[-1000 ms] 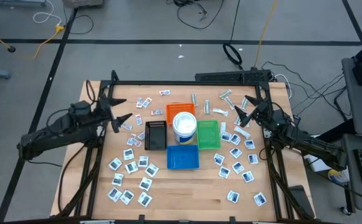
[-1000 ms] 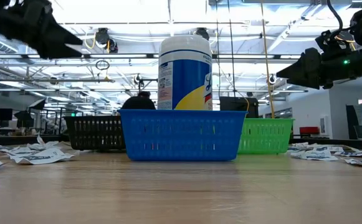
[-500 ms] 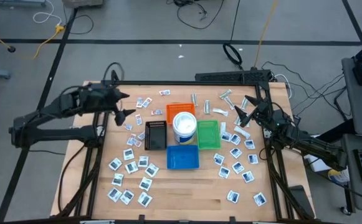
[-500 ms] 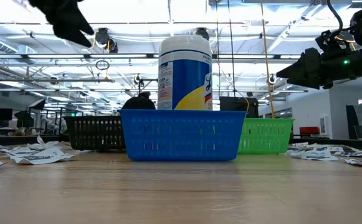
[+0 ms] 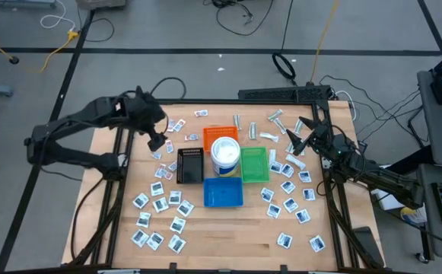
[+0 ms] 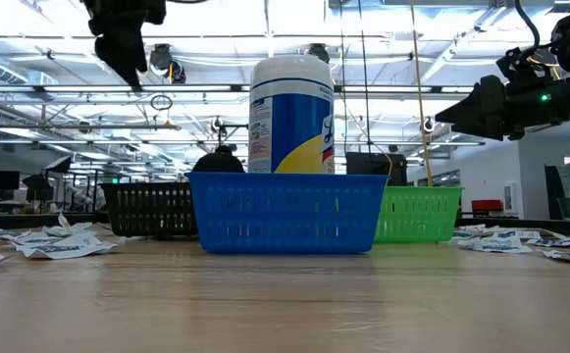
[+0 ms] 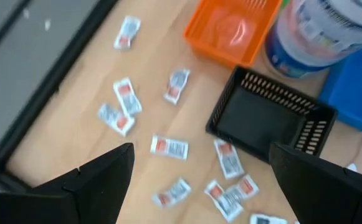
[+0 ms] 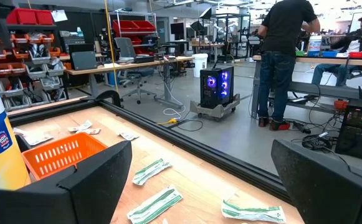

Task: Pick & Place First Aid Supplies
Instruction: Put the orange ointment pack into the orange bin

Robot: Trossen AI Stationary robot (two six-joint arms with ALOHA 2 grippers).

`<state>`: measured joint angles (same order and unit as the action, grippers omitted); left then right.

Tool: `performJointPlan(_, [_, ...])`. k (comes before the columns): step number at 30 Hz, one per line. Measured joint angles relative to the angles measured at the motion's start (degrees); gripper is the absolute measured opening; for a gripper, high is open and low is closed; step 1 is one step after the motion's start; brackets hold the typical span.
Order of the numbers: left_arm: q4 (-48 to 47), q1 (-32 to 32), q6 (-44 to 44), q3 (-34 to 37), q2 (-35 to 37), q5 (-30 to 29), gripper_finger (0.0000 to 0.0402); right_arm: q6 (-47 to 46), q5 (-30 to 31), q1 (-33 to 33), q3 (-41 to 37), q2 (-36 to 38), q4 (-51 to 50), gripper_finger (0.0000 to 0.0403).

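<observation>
First aid supplies lie flat on the wooden table: white square packets at the near left [image 5: 160, 199] and the right [image 5: 287, 186], red-marked packets at the far left [image 7: 169, 147], and pale wrapped strips at the far side [image 5: 275, 118] [image 8: 151, 169]. My left gripper [image 5: 157, 139] [image 7: 199, 186] hangs open above the red-marked packets, pointing steeply down, well clear of them. My right gripper [image 5: 295, 137] [image 8: 199, 186] stands open and level over the table's right side, above the strips, with nothing between its fingers.
At the table's middle stand an orange tray [image 5: 221, 135], a black tray [image 5: 190, 165], a green tray [image 5: 254, 164], a blue tray [image 5: 223, 192] and a white tub [image 5: 225, 154]. A person [image 8: 283, 56] stands in the room beyond the far edge.
My left gripper has tipped over from a more level pose until it points steeply down, shifting a little toward the trays. It stays open. The packets have not moved.
</observation>
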<state>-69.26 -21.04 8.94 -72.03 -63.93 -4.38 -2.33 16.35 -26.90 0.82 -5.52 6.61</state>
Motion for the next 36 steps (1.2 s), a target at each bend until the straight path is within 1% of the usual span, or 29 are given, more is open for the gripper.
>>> performJointPlan(4, [-4.35, 0.00, 6.82, -1.61, -3.08, 0.08, 0.0379, -0.01, 0.01, -0.01, 0.00, -0.01, 0.00, 0.0380])
performJointPlan(6, [-6.44, 0.00, 10.72, -1.87, -4.40, 1.37, 0.0379, -0.02, 0.01, -0.01, -0.01, 0.00, 0.00, 0.0380])
performJointPlan(8, [-8.42, 0.00, 13.85, -1.91, -5.59, 4.43, 0.0379, 0.00, 0.01, 0.00, -0.01, 0.00, 0.00, 0.0380])
performJointPlan(13, [-9.17, -0.03, 21.52, -1.91, -7.68, 15.33, 0.0379, -0.02, 0.01, -0.01, 0.00, 0.00, 0.00, 0.0380])
performJointPlan(15, [-8.91, -0.11, 25.04, -1.91, -7.97, 18.35, 0.0379, -0.01, 0.00, -0.01, -0.01, 0.00, 0.00, 0.0380])
performJointPlan(17, [-8.95, -0.11, 27.78, -1.91, -8.13, 19.90, 0.0379, -0.02, 0.01, -0.02, -0.02, 0.00, 0.01, 0.0380])
performJointPlan(24, [-8.94, -0.11, 28.98, -1.91, -8.12, 20.23, 0.0379, 0.00, 0.01, -0.02, -0.01, -0.01, 0.00, 0.0380])
performJointPlan(27, [-8.95, -0.11, 29.17, -1.91, -8.12, 19.40, 0.0379, -0.01, -0.01, 0.00, -0.01, 0.00, 0.00, 0.0380])
performJointPlan(29, [-8.94, -0.45, 30.91, -1.91, -8.12, 19.06, 0.0379, 0.00, 0.01, -0.02, 0.00, 0.00, 0.00, 0.0380])
performJointPlan(33, [-8.96, -2.52, 34.37, -1.91, -8.12, 18.23, 0.0379, 0.00, 0.01, 0.00, -0.01, -0.01, 0.00, 0.0380])
performJointPlan(36, [-8.94, -5.01, 35.00, -1.91, -8.12, 17.67, 0.0379, 0.00, 0.01, -0.01, 0.00, -0.01, 0.00, 0.0380])
